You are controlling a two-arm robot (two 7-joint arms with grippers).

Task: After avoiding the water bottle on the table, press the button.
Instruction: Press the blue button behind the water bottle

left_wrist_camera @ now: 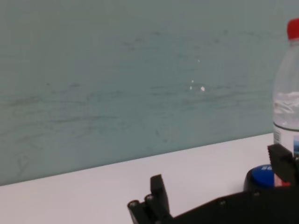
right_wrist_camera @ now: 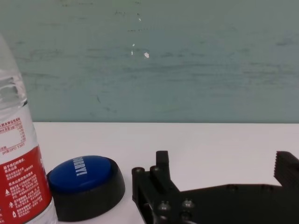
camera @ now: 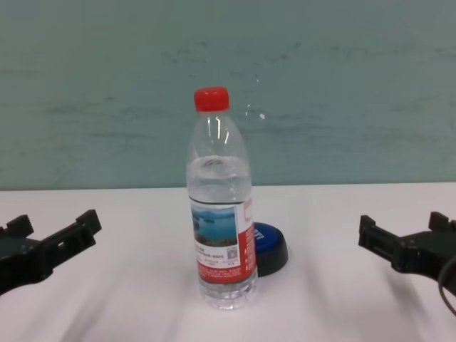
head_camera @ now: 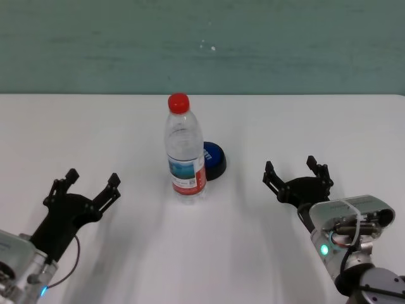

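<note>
Head view: we see the tall clear plastic water bottle (head_camera: 186, 149) w/ red screw cap and red-and-white label standing upright near the middle of the flat white table (head_camera: 95, 126). The low round button (head_camera: 214, 159) w/ blue domed top and black base sits just behind the bottle, toward the robot's right, partly hidden by it. The black left claw (head_camera: 92, 185) hangs over the table well to the bottle's left, fingers spread wide, holding nothing. The black right claw (head_camera: 296, 172) is well to the right of bottle and button, also spread wide and empty. A teal wall (head_camera: 202, 44) runs behind the table's far edge.

Left wrist view: we see the left claw's fingers (left_wrist_camera: 159, 193) low in the picture, wide apart; beyond them the button (left_wrist_camera: 261, 177) and the bottle (left_wrist_camera: 287, 112) at the edge of the picture, the wall behind.

Right wrist view: we see the right claw's fingers (right_wrist_camera: 161, 175) spread wide over the table; the button (right_wrist_camera: 86, 184) lies off to one side, apart from the claw, w/ white lettering on its dome. The bottle (right_wrist_camera: 21, 163) stands just beside the button, nearer the camera.

Chest view: we see the bottle (camera: 219, 206) centred and upright, the button (camera: 269, 248) peeking out behind its base on the right. Left claw (camera: 50, 239) and right claw (camera: 402, 246) flank it, both well apart from it, both wide.
</note>
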